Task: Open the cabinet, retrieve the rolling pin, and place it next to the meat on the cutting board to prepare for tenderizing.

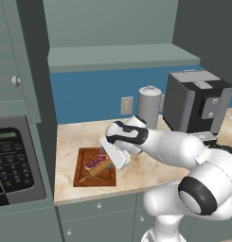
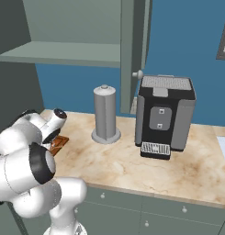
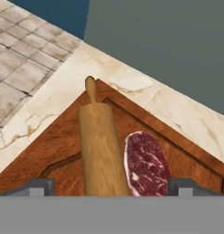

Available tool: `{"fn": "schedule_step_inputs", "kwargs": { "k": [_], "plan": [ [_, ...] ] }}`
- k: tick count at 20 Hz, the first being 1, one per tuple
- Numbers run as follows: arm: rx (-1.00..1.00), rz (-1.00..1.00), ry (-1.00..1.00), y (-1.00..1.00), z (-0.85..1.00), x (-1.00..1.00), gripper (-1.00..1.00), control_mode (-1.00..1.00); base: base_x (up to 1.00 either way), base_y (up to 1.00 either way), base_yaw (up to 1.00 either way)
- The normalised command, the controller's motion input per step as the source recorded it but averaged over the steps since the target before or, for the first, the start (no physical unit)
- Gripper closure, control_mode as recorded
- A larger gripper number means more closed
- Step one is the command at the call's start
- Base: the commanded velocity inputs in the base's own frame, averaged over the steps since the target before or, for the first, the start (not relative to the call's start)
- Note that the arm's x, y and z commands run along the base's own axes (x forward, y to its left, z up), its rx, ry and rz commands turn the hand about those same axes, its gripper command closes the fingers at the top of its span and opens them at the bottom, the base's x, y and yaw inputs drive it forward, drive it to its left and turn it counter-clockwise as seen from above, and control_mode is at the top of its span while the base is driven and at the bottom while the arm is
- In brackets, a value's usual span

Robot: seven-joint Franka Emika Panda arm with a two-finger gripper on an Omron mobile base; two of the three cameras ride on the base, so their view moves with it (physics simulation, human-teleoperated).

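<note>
The reddish-brown cutting board (image 1: pixel 82 176) (image 3: pixel 54 151) lies on the counter's left end; one corner of it shows past my arm (image 2: pixel 60 143). The red-pink meat (image 1: pixel 94 162) (image 3: pixel 146 163) rests on it. Right beside the meat, touching or almost touching it, lies the tan rolling pin (image 1: pixel 95 172) (image 3: pixel 102 146). My gripper (image 1: pixel 109 163) (image 3: pixel 111 187) hovers just over both, open. Its fingertips (image 3: pixel 38 186) stand wide on either side of pin and meat, touching neither. The cabinet (image 1: pixel 122 54) is open, with its door (image 2: pixel 132 50) swung out.
A grey cylinder (image 1: pixel 149 106) (image 2: pixel 106 114) and a dark coffee machine (image 1: pixel 195 101) (image 2: pixel 164 114) stand at the back right of the counter. The black oven panel (image 1: pixel 13 160) is at the left. Drawers (image 1: pixel 98 205) run under the counter edge.
</note>
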Motion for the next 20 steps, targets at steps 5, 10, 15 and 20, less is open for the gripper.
{"fn": "schedule_step_inputs", "kwargs": {
  "k": [5, 10, 15, 20],
  "plan": [
    [0.0, 0.0, -0.06, 0.0, 0.61, 0.0, -1.0, -1.0, 0.0, 0.0, 0.0],
    [0.0, 0.0, -0.01, 0.0, 0.6, -0.05, -1.0, -1.0, 0.0, 0.0, 0.0],
    [0.0, 0.0, -0.04, 0.0, 0.45, -0.43, -1.0, -1.0, 0.0, 0.0, 0.0],
    [0.0, 0.0, -0.04, 0.0, 0.4, -0.66, -1.0, -1.0, 0.0, 0.0, 0.0]
  ]
}}
